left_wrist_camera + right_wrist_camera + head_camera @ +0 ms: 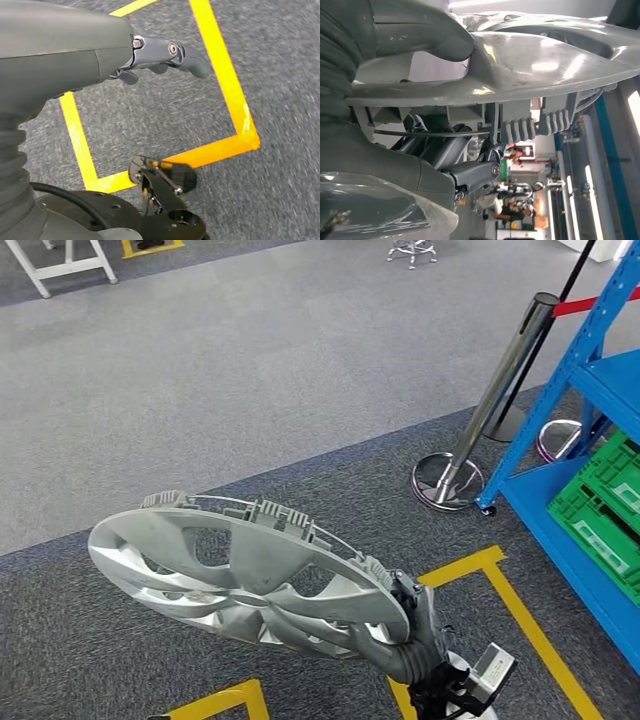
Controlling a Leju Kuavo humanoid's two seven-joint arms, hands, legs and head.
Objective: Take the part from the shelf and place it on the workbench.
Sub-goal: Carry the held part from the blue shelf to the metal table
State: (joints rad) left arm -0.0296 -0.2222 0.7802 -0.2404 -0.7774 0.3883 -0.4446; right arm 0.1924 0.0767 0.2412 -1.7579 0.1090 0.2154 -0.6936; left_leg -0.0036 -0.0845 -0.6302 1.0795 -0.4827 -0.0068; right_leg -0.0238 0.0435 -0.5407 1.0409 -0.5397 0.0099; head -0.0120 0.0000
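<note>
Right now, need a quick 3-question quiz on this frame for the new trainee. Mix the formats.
1. True or false: the silver wheel cover already lies on a workbench.
2. Which hand grips the wheel cover?
A. left hand
B. right hand
C. both hands
3. Fill in: the blue shelf holds folded ______ crates.

Key
1. False. The right hand holds it by the rim in the air, above grey carpet with yellow floor tape.
2. B. In the left wrist view the left hand holds nothing and hangs over the carpet.
3. green
</note>
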